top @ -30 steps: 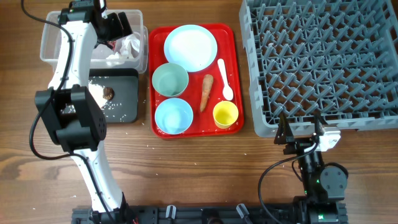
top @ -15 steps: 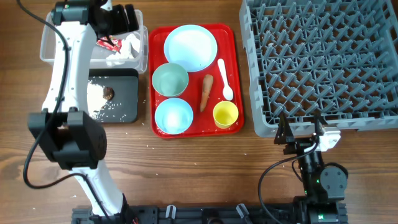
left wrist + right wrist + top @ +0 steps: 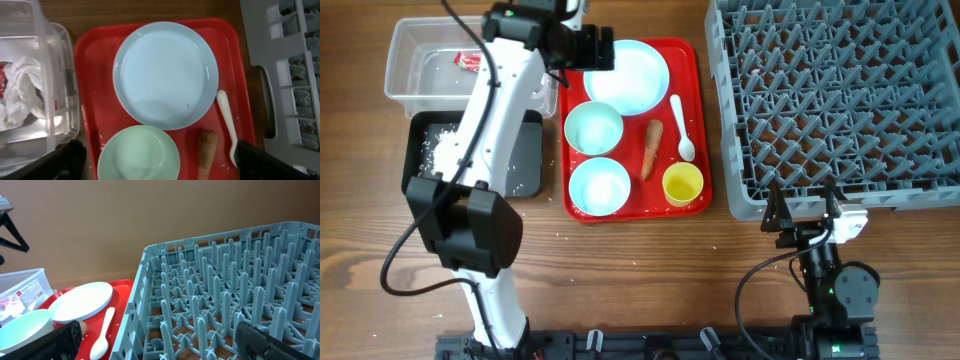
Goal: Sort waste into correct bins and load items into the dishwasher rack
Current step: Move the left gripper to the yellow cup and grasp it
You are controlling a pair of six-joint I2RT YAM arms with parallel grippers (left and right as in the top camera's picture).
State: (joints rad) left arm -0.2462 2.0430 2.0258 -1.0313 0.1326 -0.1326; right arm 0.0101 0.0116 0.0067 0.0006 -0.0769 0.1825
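My left gripper (image 3: 592, 50) is open and empty, hovering over the red tray's back left by the pale blue plate (image 3: 627, 75); in the left wrist view a bowl is at the lower edge. Two bowls (image 3: 594, 128) (image 3: 599, 186), the carrot (image 3: 652, 148), white spoon (image 3: 682, 128) and yellow cup (image 3: 682, 183) lie on the tray. The clear bin (image 3: 410, 45) holds the red sachet (image 3: 468, 60) and tissue (image 3: 20, 95). The black bin (image 3: 525, 150) holds rice (image 3: 440, 145). My right gripper (image 3: 805, 215) is open and empty at the dishwasher rack's (image 3: 835, 100) front edge.
The red tray (image 3: 700, 120) sits between the bins and the rack. My left arm (image 3: 485, 120) crosses above the black bin and hides part of it. Rice grains lie scattered on the wood in front of the tray.
My left gripper has swung right from above the clear bin to over the tray's plate. The red sachet now lies in the clear bin. The right arm has not moved.
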